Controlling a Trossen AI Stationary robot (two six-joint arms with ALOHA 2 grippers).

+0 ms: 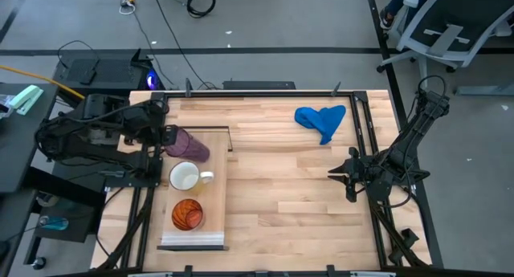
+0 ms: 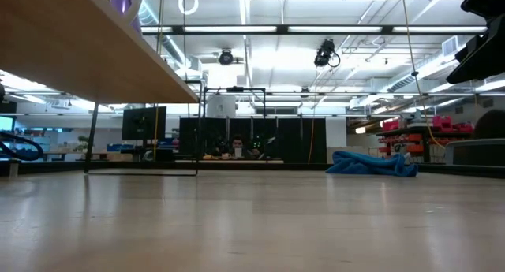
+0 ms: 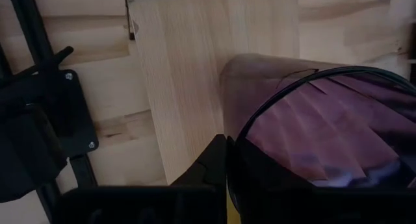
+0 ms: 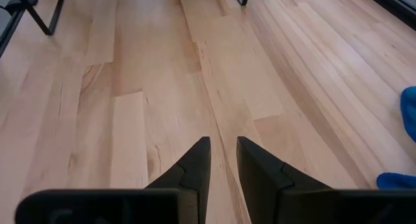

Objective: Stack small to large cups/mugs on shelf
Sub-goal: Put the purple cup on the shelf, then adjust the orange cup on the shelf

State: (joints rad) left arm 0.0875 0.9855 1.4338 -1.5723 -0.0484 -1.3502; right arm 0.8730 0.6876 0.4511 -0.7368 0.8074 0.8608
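The purple tumbler (image 1: pixel 189 144) lies tipped on the shelf (image 1: pixel 215 221), its long axis across the board, mouth toward my left gripper (image 1: pixel 166 137), whose jaws pinch its rim. The white mug (image 1: pixel 185 177) and orange cup (image 1: pixel 187 214) stand beside. The left wrist view shows the rim grip; the high view shows it too. The right gripper (image 1: pixel 348 177) waits well apart, fingers slightly spread.

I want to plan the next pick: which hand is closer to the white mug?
Left. The left hand holds the purple cup just beside the white mug; the right hand waits far across the table.
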